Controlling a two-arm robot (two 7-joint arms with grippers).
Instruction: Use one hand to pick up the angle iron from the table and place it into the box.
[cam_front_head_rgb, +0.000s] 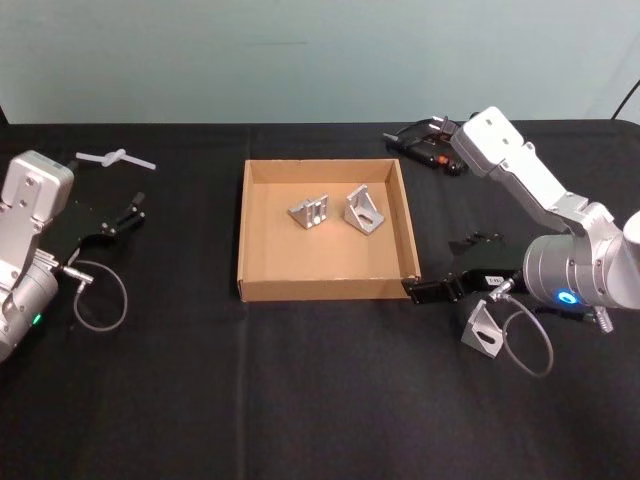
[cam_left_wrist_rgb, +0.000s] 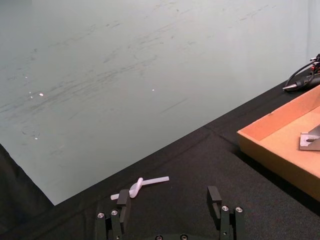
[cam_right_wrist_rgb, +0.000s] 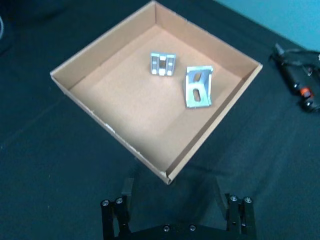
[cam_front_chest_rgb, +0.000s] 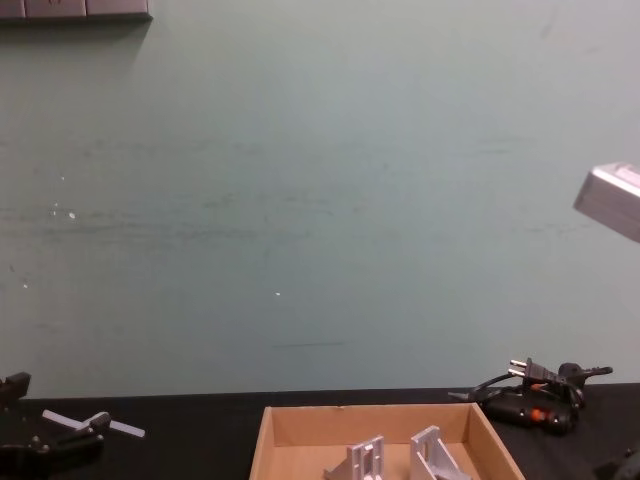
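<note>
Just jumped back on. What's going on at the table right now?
An angle iron and a second angle iron lie in the box. A third angle iron sits on the table beside the right arm. The right gripper, open and empty, is by the box's front right corner. The left gripper is parked open at the table's left.

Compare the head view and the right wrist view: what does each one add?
Head view adds a third angle iron on the table near the right gripper, plus the parked left gripper. Right wrist view adds the right gripper's spread fingers at a corner of the box. Both: two angle irons in the box, black tool beyond.
</note>
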